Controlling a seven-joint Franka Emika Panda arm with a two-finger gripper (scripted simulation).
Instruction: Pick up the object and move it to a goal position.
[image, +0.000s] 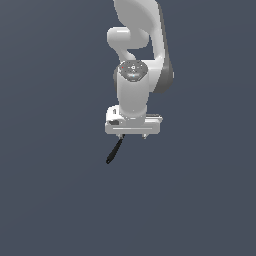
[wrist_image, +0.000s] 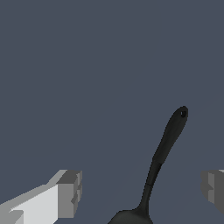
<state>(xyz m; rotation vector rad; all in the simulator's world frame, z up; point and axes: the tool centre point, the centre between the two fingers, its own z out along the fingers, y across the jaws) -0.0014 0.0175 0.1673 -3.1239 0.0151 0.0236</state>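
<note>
- In the exterior view we see the white arm (image: 134, 75) reaching down over a flat, plain slate-blue surface (image: 55, 200) that fills the whole picture; no walls or room edges show. The gripper (image: 133, 136) hangs above the black object (image: 114, 152), which slants out below it toward the exterior view's left.
- In the wrist view we find the fingers (wrist_image: 70, 192) spread wide apart, gripping nothing. The object (wrist_image: 168, 140) lies on the same bare surface between them, nearer one finger, touching neither.

Flat, even simulator light; sharp, shadowless, slightly pixelated renders.
</note>
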